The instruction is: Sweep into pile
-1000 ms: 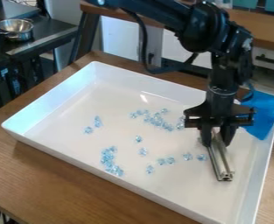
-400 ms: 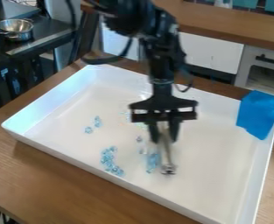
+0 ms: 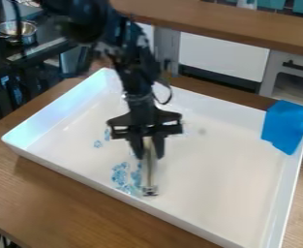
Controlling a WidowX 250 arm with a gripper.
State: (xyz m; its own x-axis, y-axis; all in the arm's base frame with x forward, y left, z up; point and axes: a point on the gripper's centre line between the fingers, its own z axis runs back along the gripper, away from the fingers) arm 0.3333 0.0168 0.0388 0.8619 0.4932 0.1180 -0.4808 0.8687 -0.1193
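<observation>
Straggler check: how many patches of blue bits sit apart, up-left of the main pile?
2: a small patch and, just above it, a longer patch, both image-left of the gripper. More may hide behind it.

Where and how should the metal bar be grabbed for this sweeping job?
Probably by the upper end of the metal bar, from above, with the jaws across its narrow width, as the gripper has it now. The bar is long, slim and straight-sided, so its two long sides suit a pinch, and its lower length is left free beside the blue pieces.
</observation>
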